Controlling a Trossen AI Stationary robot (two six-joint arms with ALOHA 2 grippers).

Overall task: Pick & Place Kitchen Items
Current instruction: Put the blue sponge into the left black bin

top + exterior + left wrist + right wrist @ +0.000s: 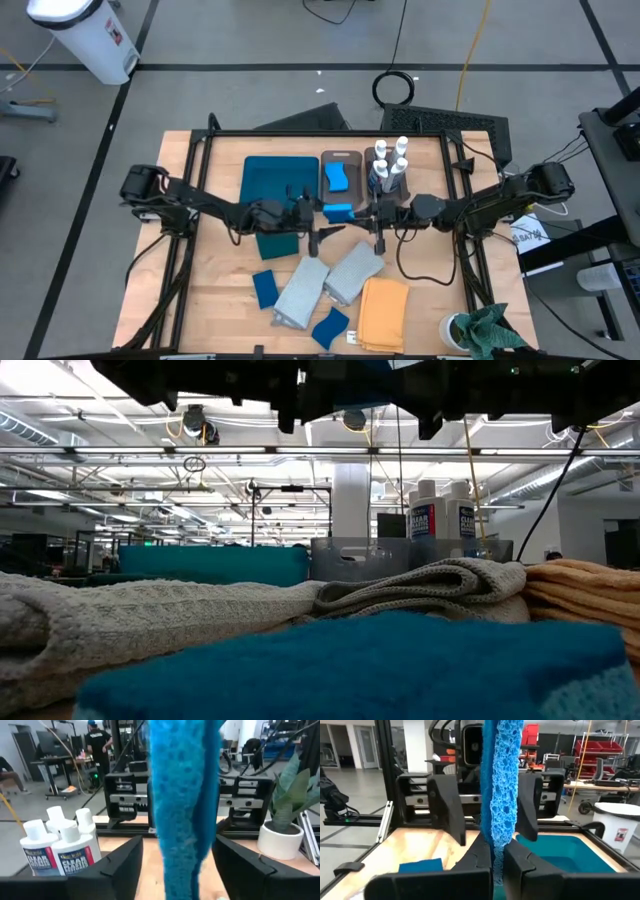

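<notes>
two black jointed arms (215, 207) trailing black cables, with angular matte black jaws.

Bright blue, porous sponge (501, 795) between black fingers (447, 810). White bottles (60, 847) with blue labels. Teal tray (275, 180), pale grey knitted cloths (325, 280), mustard yellow cloth (384, 312), green rag (487, 330).
</notes>
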